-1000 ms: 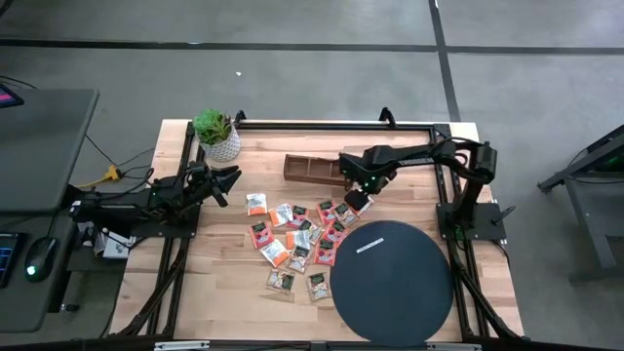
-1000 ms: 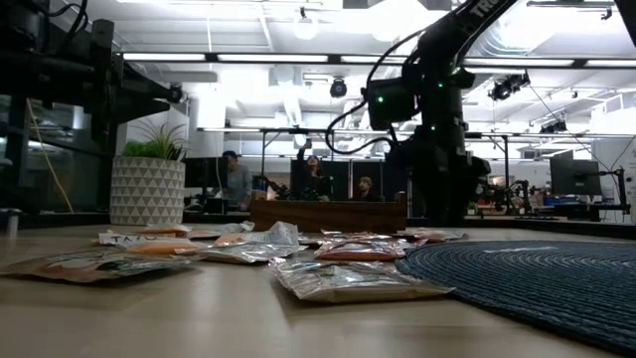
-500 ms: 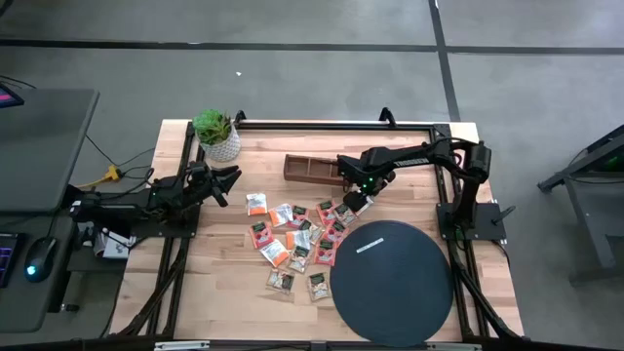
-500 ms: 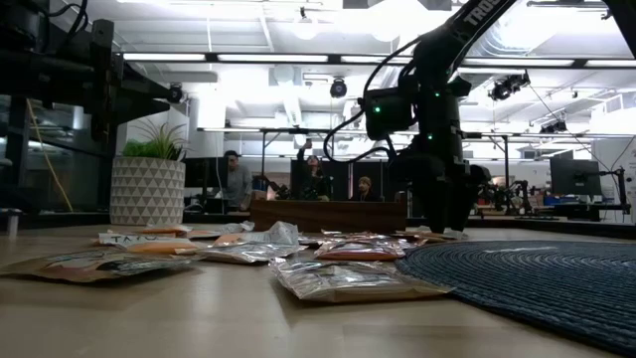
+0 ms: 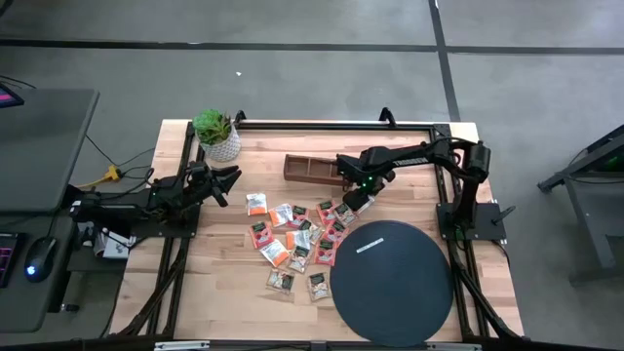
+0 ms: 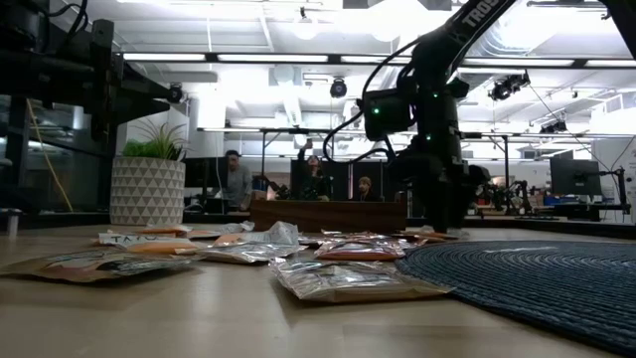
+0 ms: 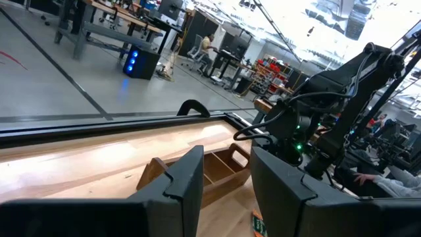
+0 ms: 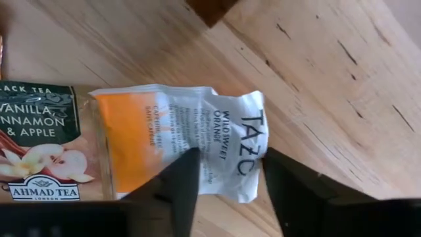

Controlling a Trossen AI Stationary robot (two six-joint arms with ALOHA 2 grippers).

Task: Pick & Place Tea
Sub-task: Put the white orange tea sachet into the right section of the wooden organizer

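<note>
**Right pincer closing on an orange sachet**

Right pincer (image 5: 359,200) is hovering low over the orange-and-white sachet (image 8: 187,141), fingers straddling it, partly open and not yet gripping. Squeezing centrally should avoid dragging the neighbouring vanilla sachet (image 8: 43,151), which is touching it. Wooden tray (image 5: 314,170) is lying just behind the pincer, black disc (image 5: 392,278) just in front. Left pincer (image 5: 227,182) is waiting, half-open, well apart.

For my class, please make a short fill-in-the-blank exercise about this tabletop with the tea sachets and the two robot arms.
1. The sachet between the right gripper fingers reads TAZO Wild Sweet ____.
2. The large disc beside the sachets is ____ in colour.
3. The potted plant stands nearest the ____ gripper.

Missing words: Orange; black; left
</note>
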